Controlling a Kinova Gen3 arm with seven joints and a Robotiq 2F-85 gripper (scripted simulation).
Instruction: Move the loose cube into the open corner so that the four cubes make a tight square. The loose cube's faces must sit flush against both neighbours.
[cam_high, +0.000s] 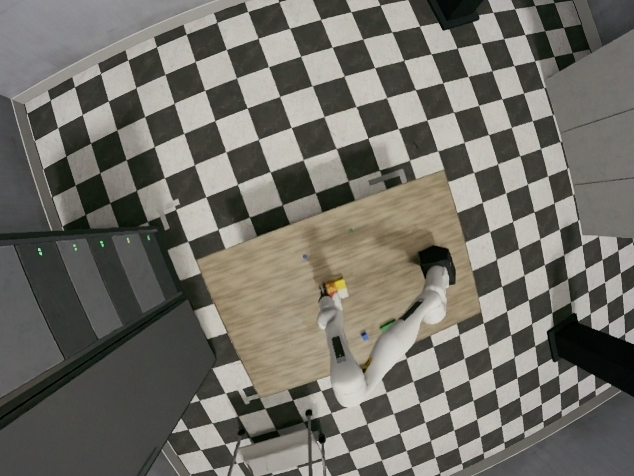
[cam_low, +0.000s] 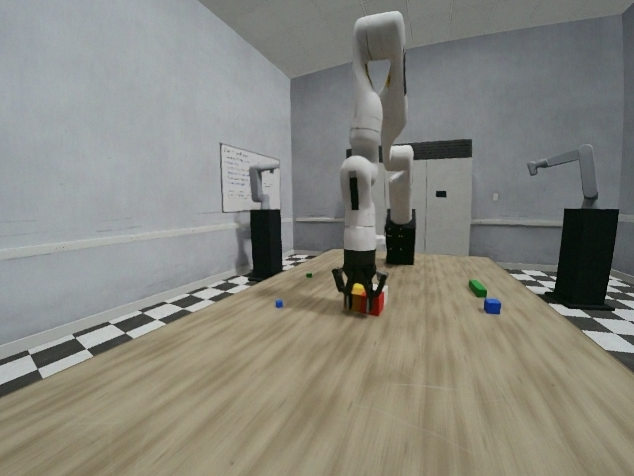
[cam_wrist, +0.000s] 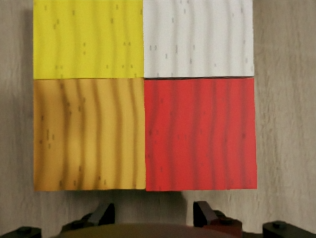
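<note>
Four cubes sit together in a square on the wooden table (cam_high: 333, 278). In the wrist view the yellow cube (cam_wrist: 87, 37) and the white cube (cam_wrist: 197, 37) form the far row. The orange cube (cam_wrist: 89, 135) and the red cube (cam_wrist: 200, 134) form the near row. A thin dark gap shows between the white and red cubes. My gripper (cam_wrist: 154, 221) is half open and empty, with both fingertips just outside the near faces of the orange and red cubes. In the exterior view it (cam_low: 358, 299) hangs low over the square, partly hiding the orange cube.
A green bar (cam_low: 477, 287) and a blue cube (cam_low: 492, 305) lie to the right on the table. A small blue piece (cam_low: 279, 303) and a small green piece (cam_low: 308, 275) lie to the left. My arm's black base (cam_low: 399, 238) stands at the far end.
</note>
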